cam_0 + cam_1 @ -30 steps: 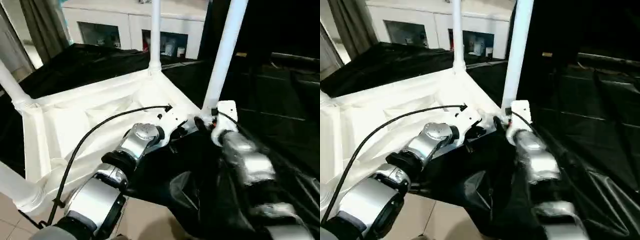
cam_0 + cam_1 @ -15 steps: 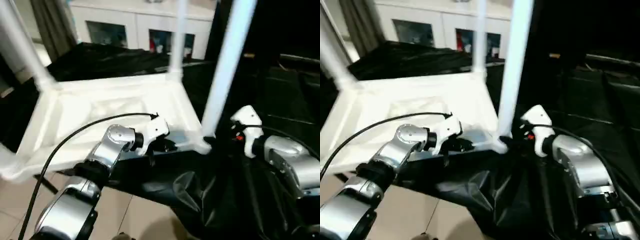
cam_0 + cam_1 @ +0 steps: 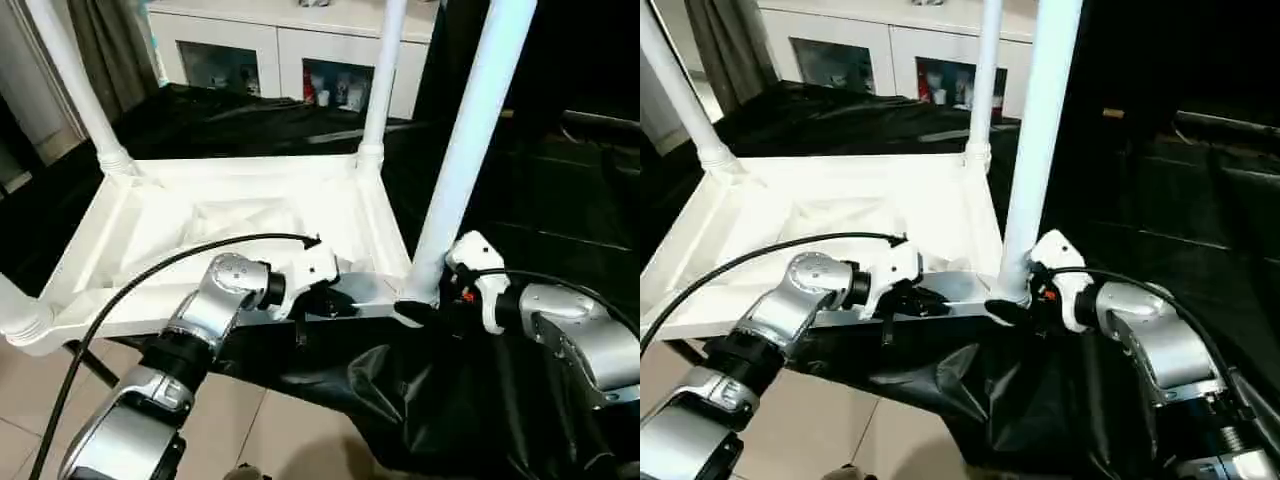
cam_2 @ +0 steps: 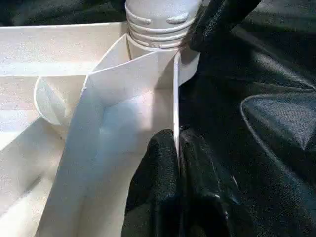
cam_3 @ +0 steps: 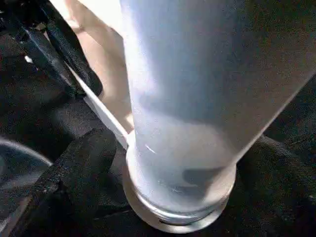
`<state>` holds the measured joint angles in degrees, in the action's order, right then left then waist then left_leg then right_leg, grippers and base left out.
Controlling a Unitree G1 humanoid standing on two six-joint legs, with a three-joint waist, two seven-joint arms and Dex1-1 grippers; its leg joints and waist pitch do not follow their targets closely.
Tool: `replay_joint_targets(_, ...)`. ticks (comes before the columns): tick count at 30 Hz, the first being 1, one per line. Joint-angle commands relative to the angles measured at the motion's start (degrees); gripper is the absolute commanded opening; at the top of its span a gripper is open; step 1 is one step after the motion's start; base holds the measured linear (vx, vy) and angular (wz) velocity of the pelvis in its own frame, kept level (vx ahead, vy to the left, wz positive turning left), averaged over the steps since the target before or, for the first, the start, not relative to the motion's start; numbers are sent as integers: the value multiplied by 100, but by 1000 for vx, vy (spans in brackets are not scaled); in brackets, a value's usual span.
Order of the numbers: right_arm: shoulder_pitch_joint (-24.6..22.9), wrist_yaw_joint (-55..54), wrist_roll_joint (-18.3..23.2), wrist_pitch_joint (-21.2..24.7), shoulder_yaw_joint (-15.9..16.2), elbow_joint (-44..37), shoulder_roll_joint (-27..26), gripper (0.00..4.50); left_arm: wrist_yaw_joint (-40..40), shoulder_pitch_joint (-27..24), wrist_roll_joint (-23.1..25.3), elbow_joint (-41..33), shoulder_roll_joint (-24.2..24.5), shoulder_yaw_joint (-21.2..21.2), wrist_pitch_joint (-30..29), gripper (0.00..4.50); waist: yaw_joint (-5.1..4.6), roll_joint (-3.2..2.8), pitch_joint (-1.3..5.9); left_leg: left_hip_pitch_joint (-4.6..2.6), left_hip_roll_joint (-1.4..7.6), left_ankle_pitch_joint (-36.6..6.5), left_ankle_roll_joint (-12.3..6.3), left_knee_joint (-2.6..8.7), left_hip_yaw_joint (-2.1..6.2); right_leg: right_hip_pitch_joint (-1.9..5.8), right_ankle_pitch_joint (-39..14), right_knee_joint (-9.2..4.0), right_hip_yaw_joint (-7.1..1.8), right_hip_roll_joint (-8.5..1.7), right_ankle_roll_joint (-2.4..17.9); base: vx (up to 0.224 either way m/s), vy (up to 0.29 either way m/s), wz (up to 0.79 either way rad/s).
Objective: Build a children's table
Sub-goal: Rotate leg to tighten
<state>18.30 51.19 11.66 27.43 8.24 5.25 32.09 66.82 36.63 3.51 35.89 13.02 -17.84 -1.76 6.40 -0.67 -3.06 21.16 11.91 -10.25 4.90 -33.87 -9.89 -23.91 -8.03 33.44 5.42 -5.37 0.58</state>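
Note:
The children's table lies upside down on black cloth, its ribbed white tabletop (image 3: 200, 215) facing up. White legs rise from the corner sockets: far left (image 3: 75, 80), far right (image 3: 385, 70), near right (image 3: 465, 150). A near-left leg (image 3: 20, 320) shows at the picture's edge. My left gripper (image 4: 177, 148) is shut on the thin near rim, close to the near-right corner. My right gripper (image 3: 415, 310) reaches in from the right, and its black fingers (image 5: 74, 168) stand open around the base of the near-right leg just above its collar.
Black cloth (image 3: 250, 110) covers the work surface and hangs in folds under my right arm. Tiled floor (image 3: 300, 440) lies below the tabletop's near edge. A white cabinet (image 3: 280, 50) and a curtain (image 3: 105, 50) stand behind. A black cable (image 3: 150, 275) loops over my left forearm.
The tabletop has swung round on the cloth, so its near rim now runs across my view. Only my left gripper kept its hold and moved with it. My head view shifted too.

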Motion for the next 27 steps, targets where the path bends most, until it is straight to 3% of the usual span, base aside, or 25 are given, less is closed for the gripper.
replay_joint_targets(1, 67, 38, 79, 66, -36, -84, -8, 379, 146, 130, -332, -444, -94, 83, 98, 0, -7, 92, 431, -25, 108, -1025, -382, 370, -7, 360, -1742, -372, -242, -292, 937, 0, 0, 0)
replay_joint_targets(9, -39, 43, 161, 74, -79, -124, -65, 302, 158, 80, -317, -474, -76, 54, 42, 0, -2, 88, 428, -38, 104, -1065, -396, 366, -15, 364, -1736, -377, -242, -291, 992, 0, 0, 0)
replay_joint_targets(18, -56, -21, 196, 28, -80, -61, -235, 275, 196, -20, -293, -558, -17, 34, -19, 0, -5, 87, 429, -31, 109, -1070, -353, 375, -5, 362, -1797, -373, -240, -293, 939, 0, 0, 0)
replay_joint_targets(22, -22, -378, 95, -79, -177, 194, -475, 274, 33, -17, -255, -495, -49, 76, -99, 0, -30, 99, 430, -27, 98, -1071, -324, 373, -6, 360, -1837, -375, -234, -299, 940, 0, 0, 0)
replay_joint_targets(27, 232, -1891, -94, -36, -641, 1079, -1264, 273, -1053, 278, 28, 228, -389, 242, -170, 0, -137, 104, 419, -29, 61, -1131, -233, 378, -9, 335, -2032, -413, -218, -277, 897, 0, 0, 0)
